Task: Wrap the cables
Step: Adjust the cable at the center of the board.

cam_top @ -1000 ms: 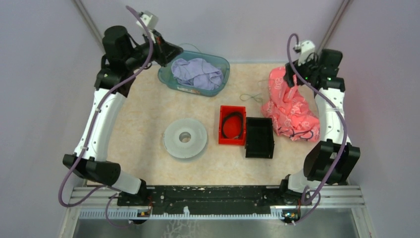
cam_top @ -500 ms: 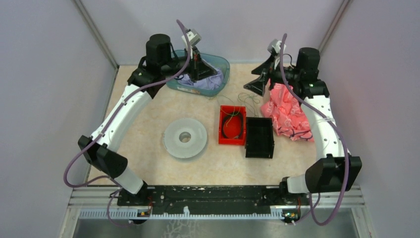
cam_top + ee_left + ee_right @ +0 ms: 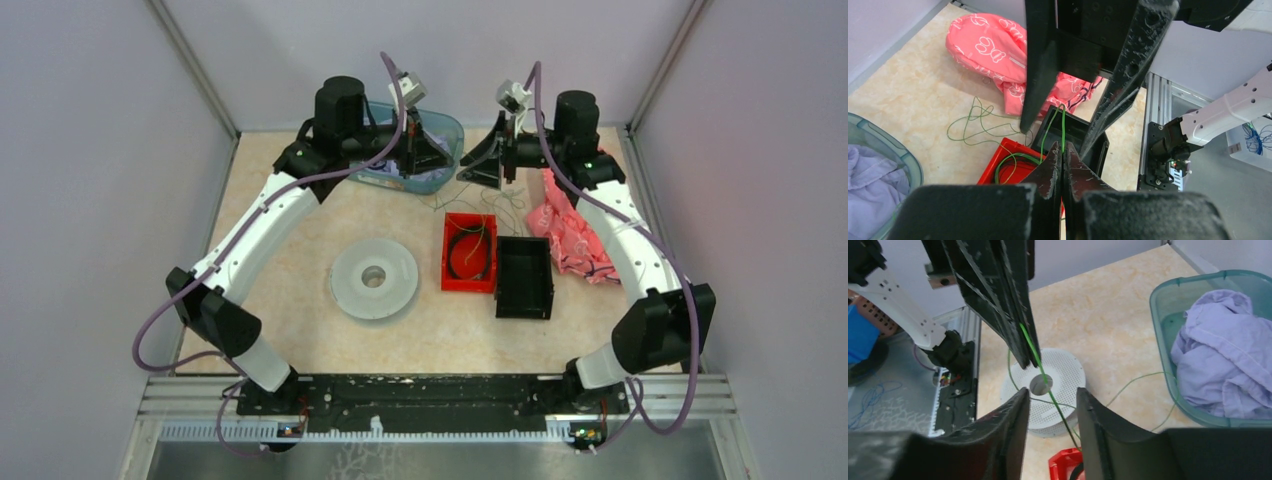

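Cables (image 3: 487,212), very thin green and yellowish wires, lie in loose loops on the beige stone-pattern table (image 3: 300,230) at its far side, between the two arms. We see one green strand rising from the loops up to the left fingers (image 3: 1050,170). These fingers are pressed fully together and pinch that strand at their tips. The same strand passes through the gap of the right fingers (image 3: 1008,430), which stand apart with clear space on both sides of the wire, so they do not grip it.

Some of the cables hang down into the red rectangular plastic bin (image 3: 449,252), where we also see a dark coil on the bottom. A black rectangular plastic bin (image 3: 524,300) stands just beside it on the right, a little nearer to the arm bases. The teal translucent plastic tub (image 3: 455,130) at the far edge holds a crumpled lavender cloth (image 3: 1218,360).

A white round perforated spool (image 3: 374,280) lies flat on the table, left of the red bin. A pink patterned cloth (image 3: 580,235) lies in a heap right of the black bin.
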